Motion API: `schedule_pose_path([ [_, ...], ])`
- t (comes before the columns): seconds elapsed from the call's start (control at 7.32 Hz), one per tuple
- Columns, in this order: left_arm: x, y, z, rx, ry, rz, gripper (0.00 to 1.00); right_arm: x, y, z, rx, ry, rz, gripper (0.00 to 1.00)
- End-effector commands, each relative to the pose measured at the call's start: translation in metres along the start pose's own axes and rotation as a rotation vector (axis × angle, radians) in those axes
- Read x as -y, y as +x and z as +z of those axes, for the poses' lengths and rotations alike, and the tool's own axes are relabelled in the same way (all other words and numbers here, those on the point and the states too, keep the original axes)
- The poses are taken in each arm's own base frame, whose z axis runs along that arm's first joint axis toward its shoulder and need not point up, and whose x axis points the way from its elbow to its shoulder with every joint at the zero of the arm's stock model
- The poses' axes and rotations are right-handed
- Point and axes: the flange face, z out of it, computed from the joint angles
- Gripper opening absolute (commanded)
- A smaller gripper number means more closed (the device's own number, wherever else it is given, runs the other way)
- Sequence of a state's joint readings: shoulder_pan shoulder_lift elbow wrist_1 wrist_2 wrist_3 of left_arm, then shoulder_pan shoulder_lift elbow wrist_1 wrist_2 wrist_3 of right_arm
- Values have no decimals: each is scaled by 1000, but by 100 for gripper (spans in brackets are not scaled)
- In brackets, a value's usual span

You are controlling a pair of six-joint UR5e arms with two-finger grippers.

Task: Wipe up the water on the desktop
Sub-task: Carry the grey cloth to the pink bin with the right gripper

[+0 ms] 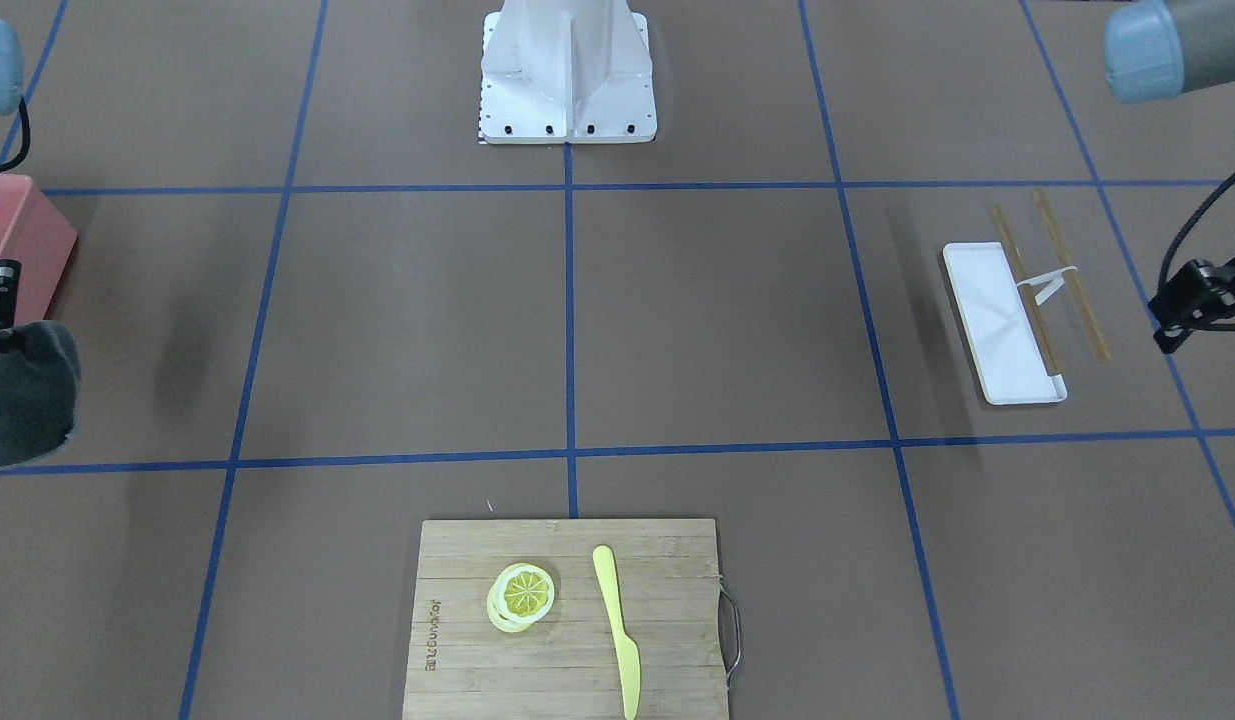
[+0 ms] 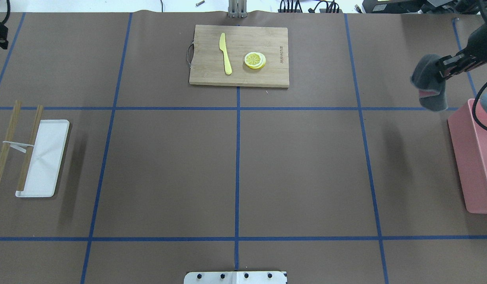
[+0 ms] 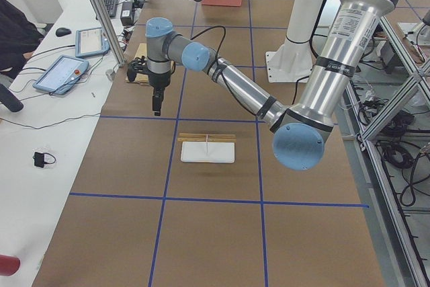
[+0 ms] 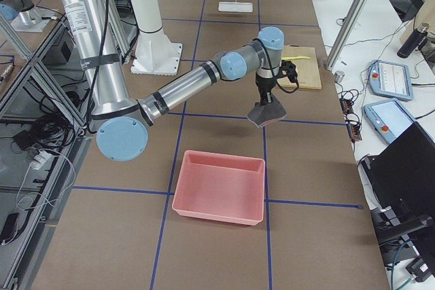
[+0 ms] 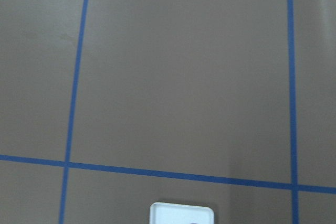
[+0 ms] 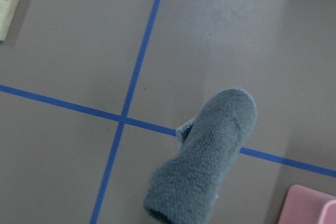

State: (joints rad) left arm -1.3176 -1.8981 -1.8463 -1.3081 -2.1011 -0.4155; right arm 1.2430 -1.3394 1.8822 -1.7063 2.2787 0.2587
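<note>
Overhead exterior: cloth (image 2: 422, 75) in right jaws

The desktop (image 2: 168, 169) looks like matt brown paper, quite smooth. The cloth (image 6: 205, 161) is grey, thick and fuzzy like a towel. The pink bin (image 4: 219, 188) seems smooth plastic. The cutting board (image 1: 457, 640) is pale wood with a metal handle (image 1: 734, 630).

**Obstructed and cropped items**
Right pincer (image 2: 439, 73): fingertips buried in the grey cloth (image 2: 426, 85). Left pincer (image 1: 1172, 330): cropped at the frame edges, jaws seen open in the left view. Pink bin (image 2: 470, 157): cut by the overhead view's right edge. Cutting board (image 1: 567, 620): cut by the front-facing view's bottom edge.
</note>
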Motion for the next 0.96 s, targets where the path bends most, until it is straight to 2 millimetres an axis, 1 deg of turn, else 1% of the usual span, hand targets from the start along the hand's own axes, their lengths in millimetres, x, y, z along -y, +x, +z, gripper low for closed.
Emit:
schedule_pose_path([
  [0.0,-28,-95,16,-10,-71,92,98,-24,76,-12,-42,-39,-49,0],
  [0.14,-56,-126,29,-12,-79,162,98,-45,108,-4,-49,-68,-43,0],
  [0.27,-87,-156,55,-12,-55,251,98,-77,135,9,-51,-103,-44,0],
  [0.41,-98,-170,69,-12,-51,259,98,-108,157,13,-53,-123,-35,0],
  [0.55,-100,-173,73,-16,-61,253,98,-122,165,20,-56,-144,-18,0],
  [0.68,-100,-173,73,-16,-61,253,98,-129,167,22,-53,-152,-11,0],
  [0.82,-100,-173,74,-17,-65,250,98,-137,172,28,-52,-165,5,99],
])
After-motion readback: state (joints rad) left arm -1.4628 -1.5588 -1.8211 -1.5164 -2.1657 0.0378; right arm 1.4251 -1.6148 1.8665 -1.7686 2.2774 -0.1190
